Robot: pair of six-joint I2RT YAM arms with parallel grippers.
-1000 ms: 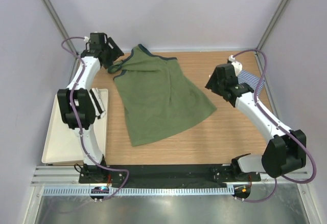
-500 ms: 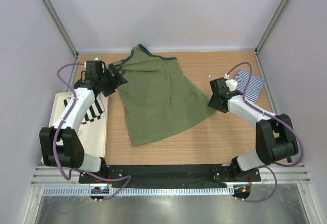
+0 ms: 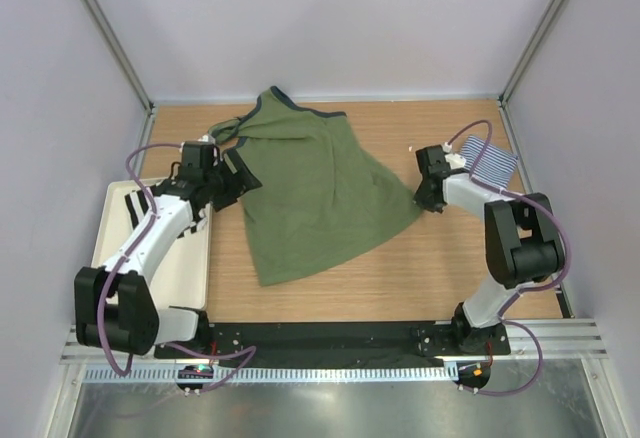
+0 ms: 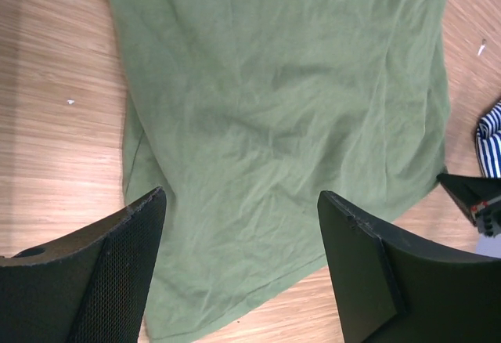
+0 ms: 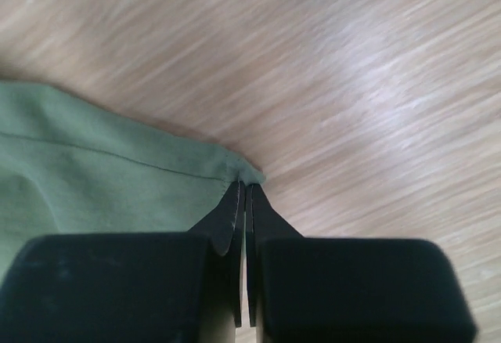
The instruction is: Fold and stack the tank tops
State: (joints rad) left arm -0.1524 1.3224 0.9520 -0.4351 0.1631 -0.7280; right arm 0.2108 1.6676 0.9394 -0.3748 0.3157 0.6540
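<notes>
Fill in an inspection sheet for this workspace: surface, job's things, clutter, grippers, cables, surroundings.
Surface: wooden table top, with a few tiny white specks.
Job's things: olive green tank top spread flat at the centre, neck towards the far edge; striped tank top in a small bundle at far right.
Clutter: white tray at the left edge, partly under the left arm.
Grippers: left gripper open, above the green top's left side; right gripper shut at the green top's right hem corner, apparently pinching it.
Cables: purple cables loop along both arms; none seen on the cloth.
Surroundings: pale walls, metal corner posts.
</notes>
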